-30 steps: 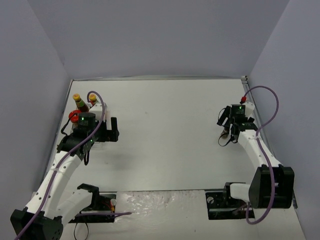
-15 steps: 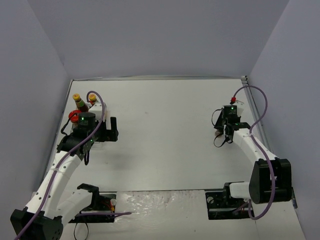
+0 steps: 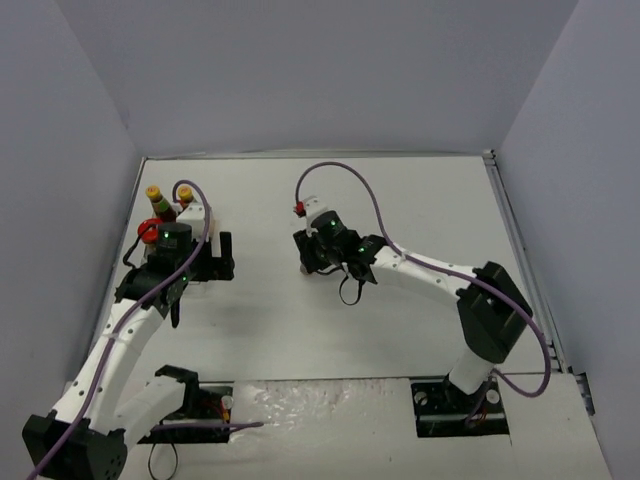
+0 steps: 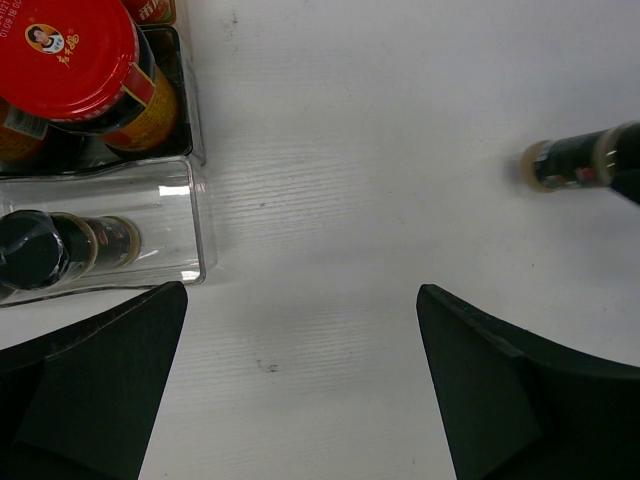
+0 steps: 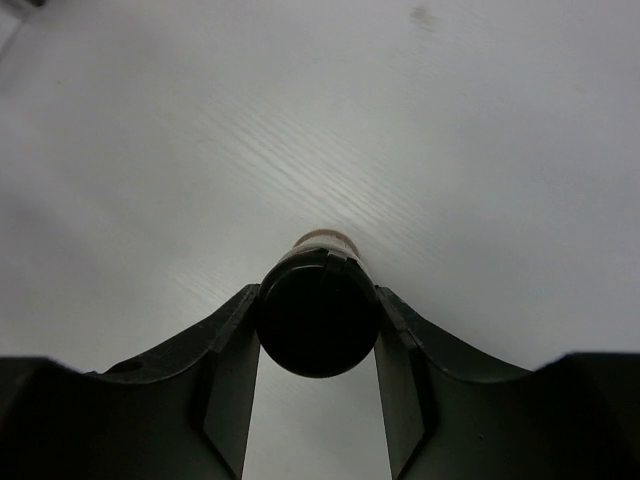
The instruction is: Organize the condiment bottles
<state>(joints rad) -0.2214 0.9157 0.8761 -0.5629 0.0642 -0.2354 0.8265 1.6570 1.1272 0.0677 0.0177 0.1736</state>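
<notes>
In the right wrist view my right gripper (image 5: 317, 335) is shut on a small black-capped spice jar (image 5: 317, 312), one finger on each side of its cap. The same jar (image 4: 568, 163) shows at the right edge of the left wrist view, held above the table. From above, the right gripper (image 3: 307, 260) hangs over the table's middle. My left gripper (image 4: 300, 385) stands open over bare table beside the clear rack (image 4: 196, 215). The rack holds a red-lidded jar (image 4: 78, 50) and another black-capped spice jar (image 4: 40, 250). Two yellow-capped sauce bottles (image 3: 153, 195) (image 3: 185, 190) stand behind the left gripper (image 3: 222, 258).
White table with grey walls on three sides. The rack sits near the left wall, mostly hidden under the left arm in the top view. The right arm stretches diagonally from its base (image 3: 460, 400) toward the centre, its purple cable (image 3: 350, 175) looping above.
The right gripper shut on the spice jar at the far right, then swung left with it to the table's middle. The left arm has barely moved.
</notes>
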